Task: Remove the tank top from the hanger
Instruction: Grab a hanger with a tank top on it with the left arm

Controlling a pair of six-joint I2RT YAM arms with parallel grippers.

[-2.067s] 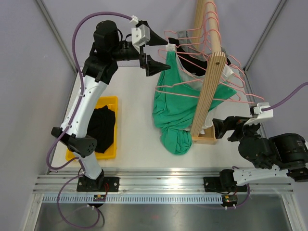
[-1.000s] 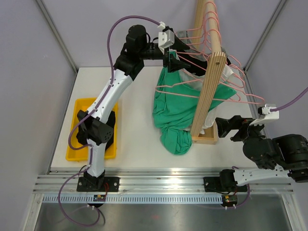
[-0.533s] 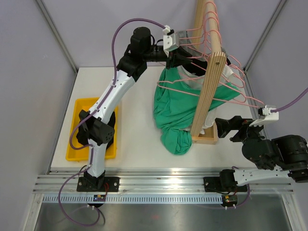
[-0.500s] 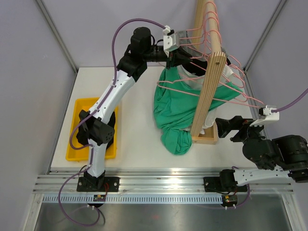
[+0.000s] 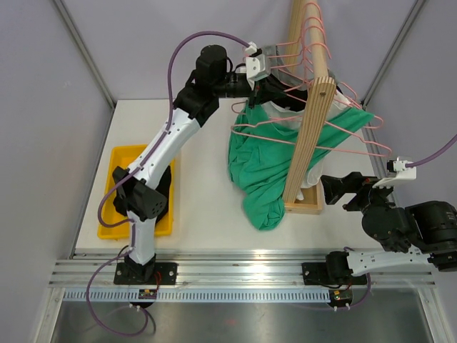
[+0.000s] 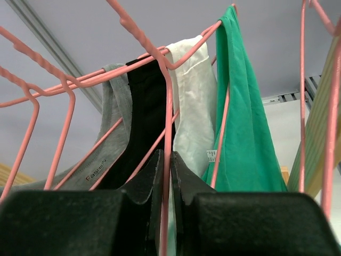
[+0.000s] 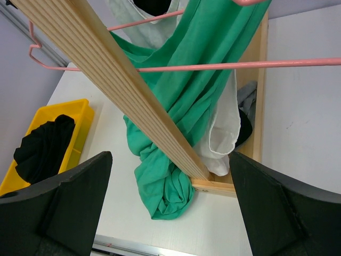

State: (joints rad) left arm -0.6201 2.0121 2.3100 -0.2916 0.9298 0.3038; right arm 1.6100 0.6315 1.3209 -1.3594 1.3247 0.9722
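Overhead, a white table [image 5: 207,207] is closed in by pale walls on the left, right and far sides, with a metal rail along its near edge. A yellow bin [image 7: 82,114] holding a black cloth [image 7: 45,144] sits near the left edge. A wooden rack [image 5: 308,136] stands right of centre, its bar running away from the arms. Bare tabletop lies between the bin and the rack, and a narrower bare strip lies between the rack and the right wall. The green tank top [image 5: 264,161] hangs from a hanger on the rack, spreads to both sides of the bar, and trails down to a bunched end on the table, just left of the rack's base. Beside it hang a white garment [image 6: 194,106], a black garment [image 6: 149,106] and a grey garment [image 6: 114,122]. The left arm stretches far and high from its base across the table, elbow above the bin. The left gripper [image 6: 167,154] is up among the hangers, its 2 fingers pinched tight on the wire of a pink hanger [image 6: 169,106]. The right arm is folded high above the near right corner. The right gripper [image 5: 327,191] points at the rack's base, its fingers spread wide and holding nothing, well above the base and not touching it.
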